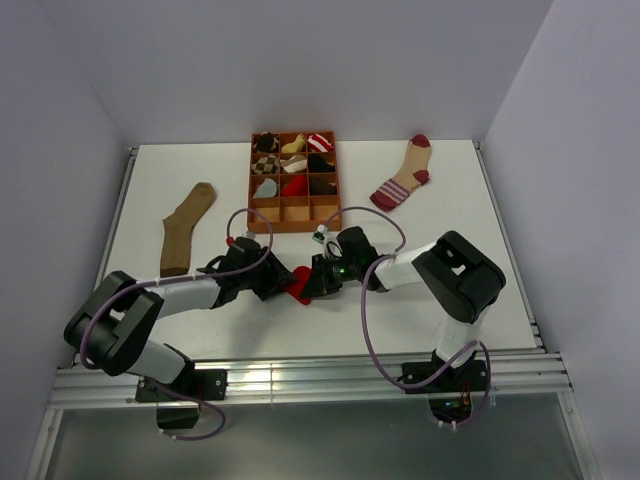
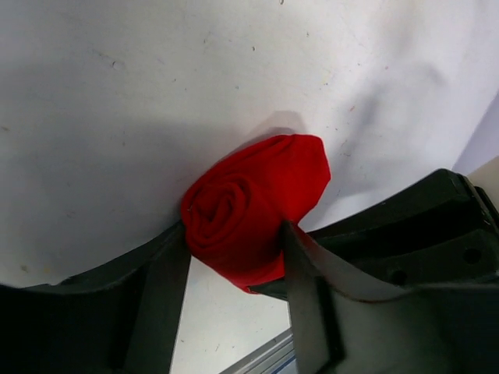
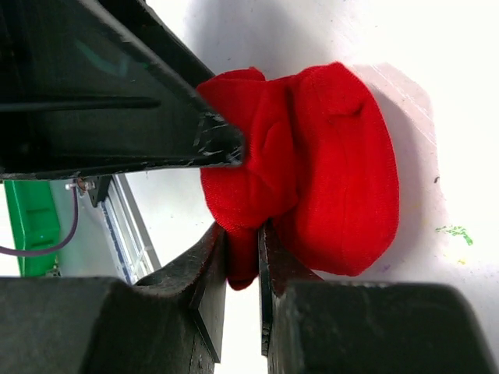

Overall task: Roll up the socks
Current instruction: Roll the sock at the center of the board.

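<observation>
A red sock [image 1: 298, 288] lies rolled into a bundle near the table's front middle, between both grippers. My left gripper [image 1: 278, 284] is closing on the red roll [image 2: 249, 210], with a finger on each side of the spiral. My right gripper [image 1: 312, 283] is shut on a fold of the same red sock [image 3: 312, 171]; its pads [image 3: 269, 257] pinch the cloth. A plain brown sock [image 1: 186, 227] lies flat at the left. A beige sock with maroon stripes [image 1: 404, 174] lies flat at the back right.
A brown compartment tray [image 1: 293, 212] at the back middle holds several small sock bundles. The table's front edge and metal rail [image 1: 300, 378] lie just in front of the grippers. White walls stand on three sides.
</observation>
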Controlling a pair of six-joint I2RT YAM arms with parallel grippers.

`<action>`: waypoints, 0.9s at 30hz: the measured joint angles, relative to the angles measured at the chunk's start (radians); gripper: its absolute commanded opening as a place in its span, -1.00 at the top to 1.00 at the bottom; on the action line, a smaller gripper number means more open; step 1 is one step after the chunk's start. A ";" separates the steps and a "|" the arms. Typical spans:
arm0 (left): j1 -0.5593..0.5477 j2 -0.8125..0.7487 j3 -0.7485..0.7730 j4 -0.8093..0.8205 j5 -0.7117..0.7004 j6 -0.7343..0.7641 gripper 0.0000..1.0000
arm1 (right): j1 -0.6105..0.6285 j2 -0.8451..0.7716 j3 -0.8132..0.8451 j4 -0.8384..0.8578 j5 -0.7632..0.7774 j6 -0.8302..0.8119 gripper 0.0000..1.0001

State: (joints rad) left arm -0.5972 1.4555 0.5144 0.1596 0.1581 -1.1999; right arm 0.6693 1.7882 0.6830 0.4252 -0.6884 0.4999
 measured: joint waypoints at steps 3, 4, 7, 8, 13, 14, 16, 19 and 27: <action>0.000 0.034 0.051 -0.057 0.001 0.010 0.12 | -0.003 0.003 0.003 -0.001 -0.002 0.005 0.50; 0.000 0.048 0.072 -0.086 0.001 0.016 0.16 | -0.003 0.002 0.003 -0.004 0.002 0.005 0.44; -0.002 0.078 0.144 -0.186 -0.001 0.042 0.27 | -0.001 -0.030 0.003 -0.042 0.050 -0.006 0.13; -0.003 0.090 0.173 -0.228 -0.003 0.056 0.30 | 0.003 -0.049 0.003 -0.068 0.077 -0.019 0.08; -0.008 0.182 0.354 -0.425 -0.023 0.145 0.30 | 0.035 -0.157 0.003 -0.192 0.246 -0.070 -0.07; -0.008 0.202 0.388 -0.460 -0.025 0.168 0.30 | 0.047 -0.183 0.003 -0.215 0.294 -0.081 -0.08; -0.008 0.246 0.463 -0.541 -0.029 0.212 0.28 | 0.087 -0.242 0.003 -0.251 0.407 -0.104 -0.11; -0.008 0.300 0.550 -0.626 -0.032 0.272 0.26 | 0.182 -0.318 0.008 -0.281 0.592 -0.150 -0.15; -0.008 0.408 0.716 -0.798 -0.023 0.389 0.23 | 0.403 -0.285 0.074 -0.325 0.949 -0.249 -0.18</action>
State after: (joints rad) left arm -0.6056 1.8637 1.2301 -0.6380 0.1349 -0.8104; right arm 1.0721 1.5032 0.7574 0.0998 0.2611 0.2508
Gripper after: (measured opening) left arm 0.385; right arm 0.589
